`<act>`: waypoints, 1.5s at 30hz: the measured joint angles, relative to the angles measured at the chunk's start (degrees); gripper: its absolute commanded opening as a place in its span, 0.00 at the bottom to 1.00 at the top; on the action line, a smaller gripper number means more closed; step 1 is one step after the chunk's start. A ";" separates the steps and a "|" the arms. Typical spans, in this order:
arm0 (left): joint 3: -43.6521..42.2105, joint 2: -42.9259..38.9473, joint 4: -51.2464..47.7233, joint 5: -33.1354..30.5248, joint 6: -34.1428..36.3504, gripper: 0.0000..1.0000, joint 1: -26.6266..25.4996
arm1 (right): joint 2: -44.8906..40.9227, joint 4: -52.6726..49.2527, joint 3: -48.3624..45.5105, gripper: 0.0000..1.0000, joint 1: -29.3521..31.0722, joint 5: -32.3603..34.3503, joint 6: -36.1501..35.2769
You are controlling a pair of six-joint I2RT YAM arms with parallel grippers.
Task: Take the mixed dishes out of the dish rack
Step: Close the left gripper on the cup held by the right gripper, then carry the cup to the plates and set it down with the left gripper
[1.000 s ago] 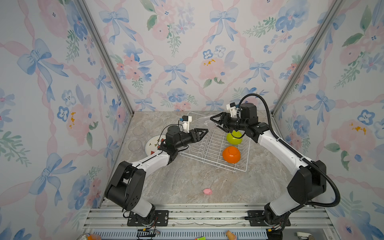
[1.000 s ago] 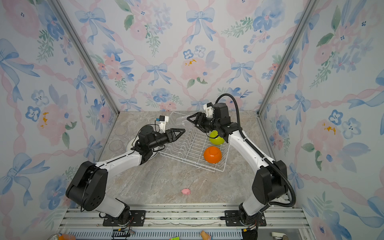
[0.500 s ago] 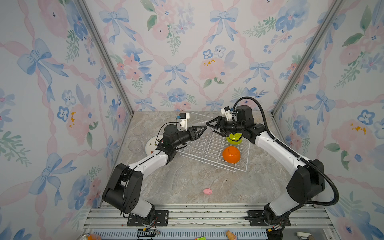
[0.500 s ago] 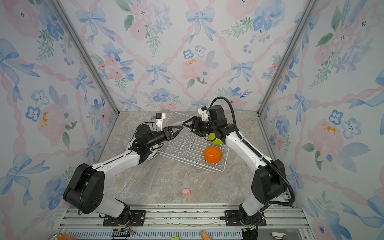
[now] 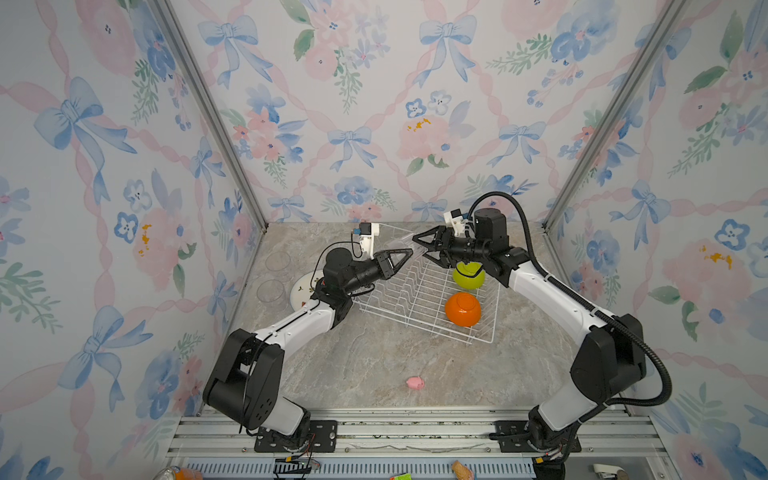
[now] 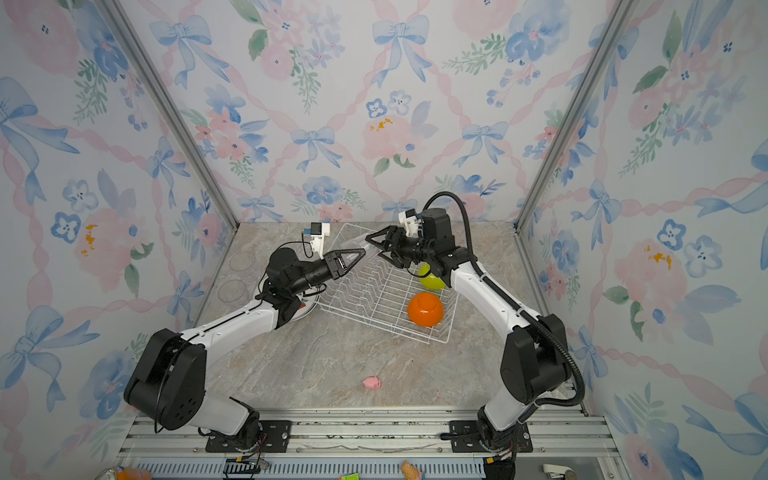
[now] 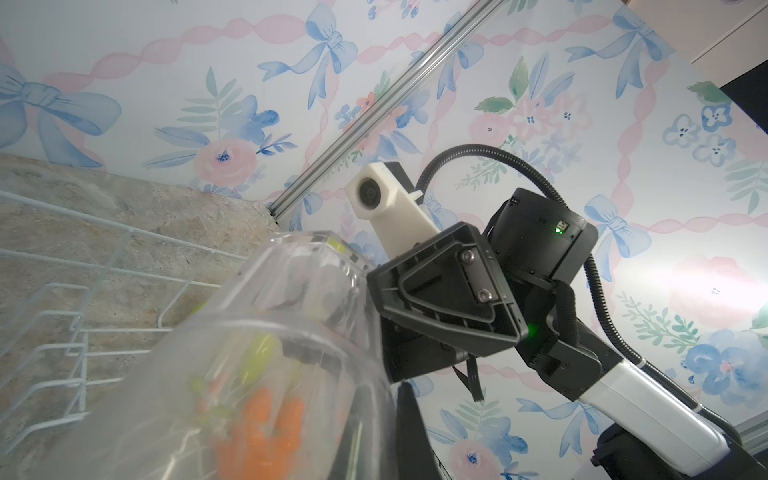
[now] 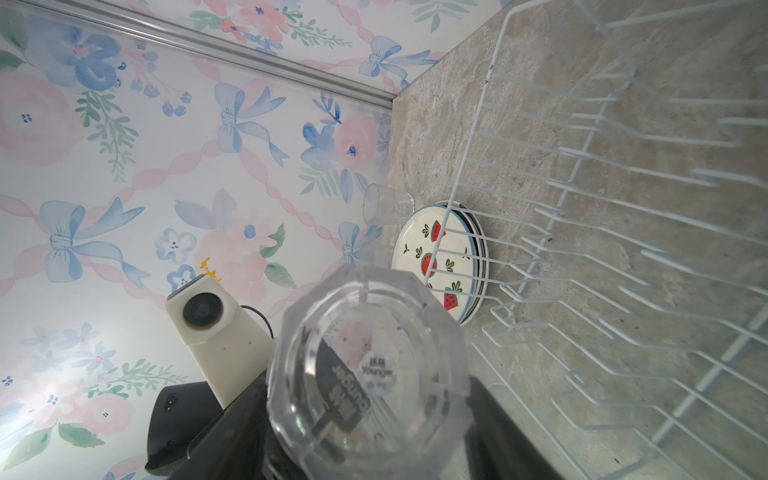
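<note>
Fingers of the left gripper point(image 5: 407, 252) are pinched together on the wall of a clear glass point(image 8: 365, 374), held in the air over the far left corner of the dish rack point(image 5: 399, 303). The right gripper point(image 5: 420, 247) straddles its base, spread wide; whether it is gripping or has let go, I cannot tell. This looks like a handover. Next the right gripper must clear away, then the left carries the glass to the two glasses point(image 5: 277, 262) on the left.

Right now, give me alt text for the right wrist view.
A clear glass looms close, base toward the camera, the left arm's white camera behind it. Beyond, a white wire dish rack sits beside stacked watermelon-print plates and a second glass on the stone tabletop.
</note>
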 measured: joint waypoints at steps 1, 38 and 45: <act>0.28 -0.48 -2.25 -0.90 1.05 0.00 -0.07 | 0.00 -0.35 -0.59 0.91 0.00 -0.07 -0.46; 30.23 9.53 -61.59 -42.21 24.41 0.00 16.50 | -12.28 -13.33 -10.23 0.97 -3.87 15.52 -24.06; 47.23 23.96 -72.15 -47.39 27.21 0.00 18.49 | -12.33 -14.27 -15.10 0.97 -7.37 15.91 -26.01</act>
